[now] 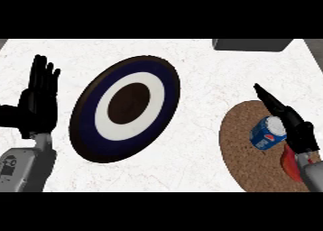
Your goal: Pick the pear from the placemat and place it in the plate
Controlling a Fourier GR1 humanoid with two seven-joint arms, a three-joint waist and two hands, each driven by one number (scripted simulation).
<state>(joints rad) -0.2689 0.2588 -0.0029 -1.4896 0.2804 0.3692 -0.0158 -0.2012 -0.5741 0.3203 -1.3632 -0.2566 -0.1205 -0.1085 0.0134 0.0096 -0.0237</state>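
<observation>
Found the plate (157, 76) at centre, white counter (191, 149) open all round its rim. Saw the left hand (38, 101) resting at 9 o'clock, fingers straight and up, clear of the plate's edge. Found the mat (247, 158) at 4 o'clock, a blue can (268, 133) on it. Saw the right hand (298, 131) over the mat's right side, just beside the can, fingers straight and close together, pointing to 11 o'clock. Noted a red shape (291, 166) under its wrist; could not tell whether pear. Noted a grey box (251, 44) at 1 o'clock, on the far edge.
</observation>
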